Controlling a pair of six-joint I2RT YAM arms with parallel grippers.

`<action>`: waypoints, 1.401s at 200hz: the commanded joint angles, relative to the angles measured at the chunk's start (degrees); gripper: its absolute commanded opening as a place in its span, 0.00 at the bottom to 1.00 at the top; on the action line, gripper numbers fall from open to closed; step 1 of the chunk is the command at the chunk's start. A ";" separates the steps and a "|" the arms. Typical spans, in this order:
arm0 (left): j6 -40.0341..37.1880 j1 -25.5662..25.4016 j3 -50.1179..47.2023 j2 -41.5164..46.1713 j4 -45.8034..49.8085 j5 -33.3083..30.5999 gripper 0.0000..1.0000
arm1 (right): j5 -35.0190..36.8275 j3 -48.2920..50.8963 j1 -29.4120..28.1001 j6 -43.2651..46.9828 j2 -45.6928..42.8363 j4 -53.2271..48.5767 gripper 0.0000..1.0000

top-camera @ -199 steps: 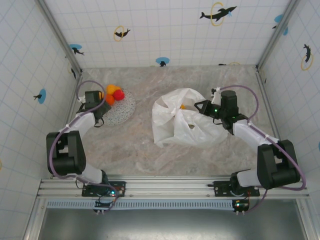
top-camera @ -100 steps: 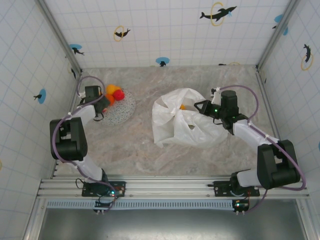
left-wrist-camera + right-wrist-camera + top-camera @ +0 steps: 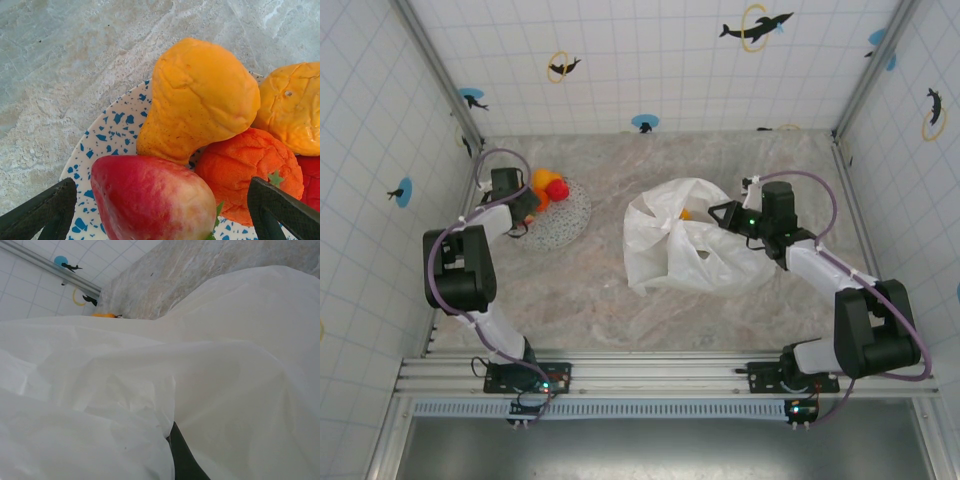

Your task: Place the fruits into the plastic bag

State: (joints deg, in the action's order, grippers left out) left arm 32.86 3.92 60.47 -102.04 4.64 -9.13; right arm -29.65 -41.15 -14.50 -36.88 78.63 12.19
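Gaping left pincer (image 3: 160, 215) astride fruits (image 3: 200, 100); right pincer (image 3: 722, 214) pinching plastic bag (image 3: 690, 255).

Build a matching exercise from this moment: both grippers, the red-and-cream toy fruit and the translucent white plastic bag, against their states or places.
Column one:
1. left gripper
2. right gripper
3. red-and-cream toy fruit
4. translucent white plastic bag

Column two:
A. crumpled on the marble table
B. shut on the bag's thin film
C. lying on the round blue-speckled plate
D. open, one finger on each side of the red fruit

Pairs: 1-D, 2-B, 3-C, 4-A
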 commanded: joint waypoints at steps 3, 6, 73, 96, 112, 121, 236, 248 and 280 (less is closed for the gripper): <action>-1.35 0.80 0.55 -0.40 0.41 -1.14 0.90 | -0.28 1.29 0.51 0.64 0.82 2.01 0.00; -1.40 0.78 0.46 -0.36 0.39 -1.08 0.90 | -0.32 1.33 0.45 0.66 0.82 2.05 0.00; -1.12 1.26 -1.40 0.35 -0.22 -0.45 0.87 | -0.23 1.24 0.64 0.94 1.00 1.71 0.00; -1.05 1.38 -1.68 0.34 -0.05 -0.36 0.86 | -0.29 1.16 0.62 0.85 1.09 1.79 0.00; -1.09 1.44 -2.04 0.35 -0.09 -0.22 0.86 | -0.23 1.15 0.63 0.91 1.00 1.76 0.00; -1.05 1.52 -2.22 0.35 -0.08 -0.19 0.86 | -0.23 1.14 0.64 0.90 1.06 1.75 0.00; -0.76 1.61 -5.59 1.59 -1.03 1.74 0.81 | -0.15 1.76 0.71 0.85 1.10 2.01 0.00; -0.78 1.62 -5.54 1.34 -1.16 1.83 0.80 | -0.15 1.84 0.71 0.78 1.17 2.12 0.00; -0.75 1.57 -5.33 0.53 -1.24 2.31 0.77 | -0.23 1.94 0.71 0.76 1.18 2.16 0.00</action>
State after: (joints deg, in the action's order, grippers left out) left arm 32.86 4.95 55.53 -101.58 3.75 -7.73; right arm -29.69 -40.23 -14.13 -36.62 78.98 12.19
